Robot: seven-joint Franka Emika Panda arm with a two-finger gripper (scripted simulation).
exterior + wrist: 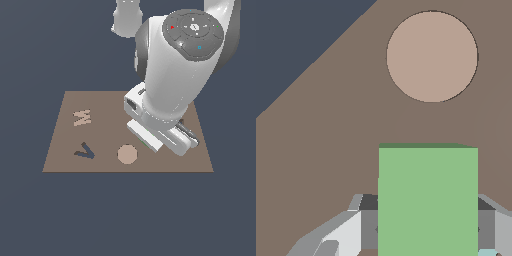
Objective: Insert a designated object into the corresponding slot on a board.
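The end effector (427, 220) grips the light-green block (427, 200) between its fingers, low over the brown board (100, 105), just beside the tan disc (432, 56); the slot is hidden

Green block (427, 200), flat and light-coloured, is sitting square between the gripper (426, 220) fingers (487, 225), over the brown board (331, 150), near the tan disc. Slot is not showing; the arm is covering that part of the board.
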